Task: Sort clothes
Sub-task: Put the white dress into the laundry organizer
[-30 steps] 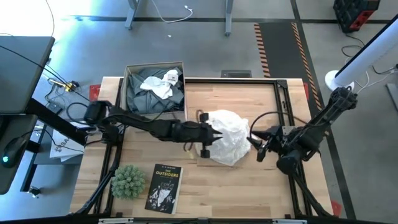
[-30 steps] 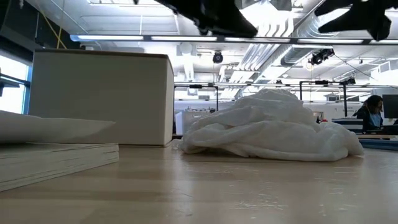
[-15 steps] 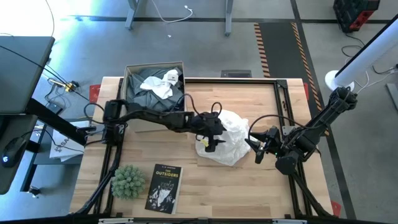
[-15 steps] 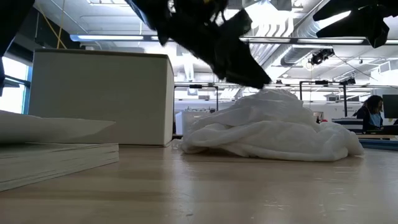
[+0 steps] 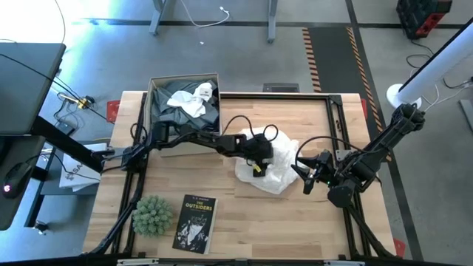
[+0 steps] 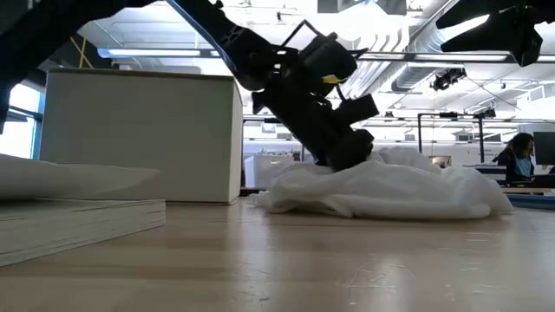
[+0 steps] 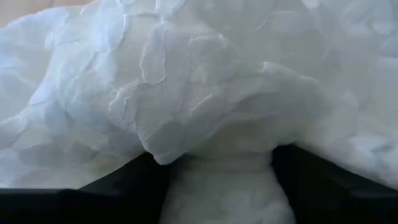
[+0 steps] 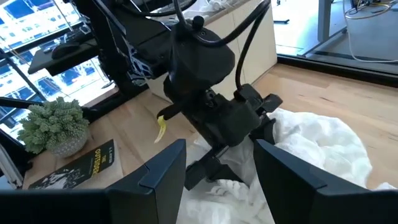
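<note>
A crumpled white garment (image 5: 279,168) lies in a heap on the wooden table, right of its middle; it also shows in the low view (image 6: 399,186). My left gripper (image 5: 259,164) stands over the heap's left part, open, its fingers sunk into the cloth (image 7: 205,93). My right gripper (image 5: 304,171) hovers open and empty just beyond the heap's right edge, pointing at it (image 8: 317,146). A dark garment and a white garment (image 5: 189,100) lie in the cardboard box. My left gripper comes at the white garment from above, slanting down from the table's left, and its open fingers (image 7: 124,183) are pushed into the top of the heap. A ridge of cloth (image 7: 217,177) bulges between the two fingers. The garment lies on the table.
The tan cardboard box (image 5: 153,81) stands at the far left and shows as a wall in the low view (image 6: 143,134). A book (image 5: 195,223) and a small green plant (image 5: 153,214) sit near the front left. Bare wood lies in front of the heap.
My left gripper has gone toward the table's right edge and down, from above the heap's left edge onto the white garment. The top of the heap has been pressed lower and flatter. My right gripper has kept still.
</note>
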